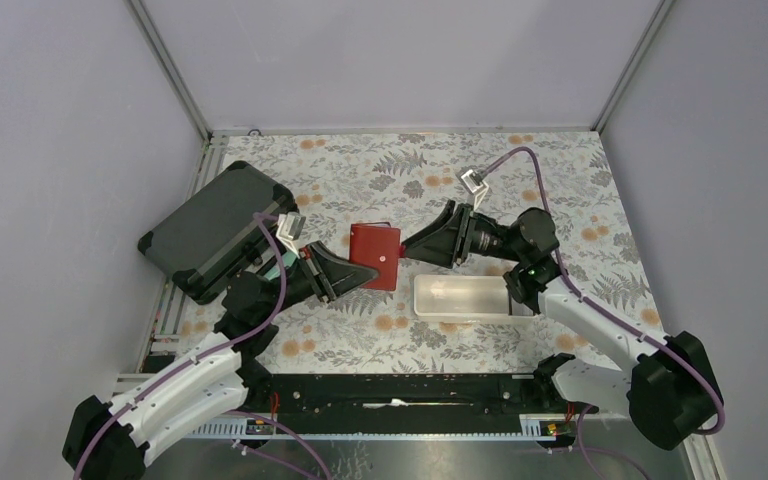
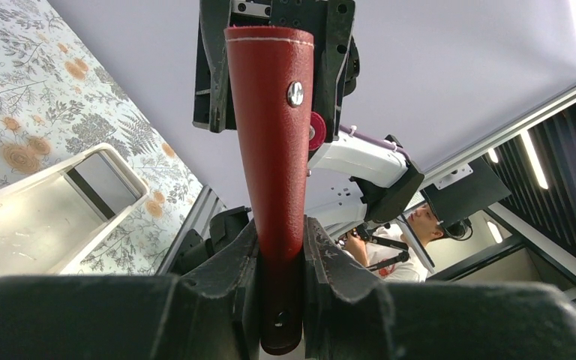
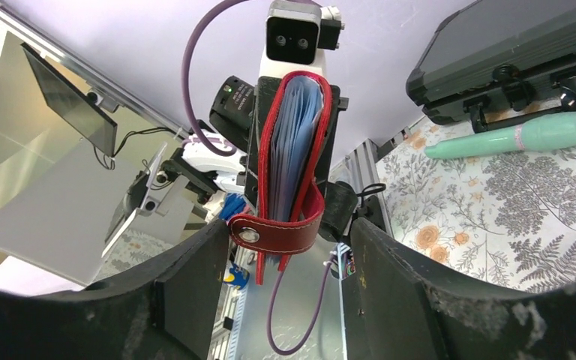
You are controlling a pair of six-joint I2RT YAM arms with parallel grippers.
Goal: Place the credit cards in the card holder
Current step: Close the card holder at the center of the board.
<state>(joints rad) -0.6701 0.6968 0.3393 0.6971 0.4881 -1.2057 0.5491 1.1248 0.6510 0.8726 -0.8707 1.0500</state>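
The card holder [image 1: 374,255], a small red wallet, is held up off the table with my left gripper [image 1: 358,273] shut on its near end. In the left wrist view the wallet [image 2: 274,150] rises from between the fingers, its metal snap [image 2: 295,93] facing the camera. The right wrist view looks at the wallet's edge [image 3: 317,161]. Light blue plastic sleeves [image 3: 294,127] sit packed inside, and a red strap [image 3: 281,233] wraps across the edge. My right gripper [image 3: 289,259] is open just short of that strap, one finger on either side of it.
A big dark grey hard case [image 1: 215,230] lies at the left, by the left arm. A long white tray [image 1: 460,297] sits under the right arm. A teal pen-like stick [image 3: 510,139] lies on the floral cloth beside the case. Walls close in the back and both sides.
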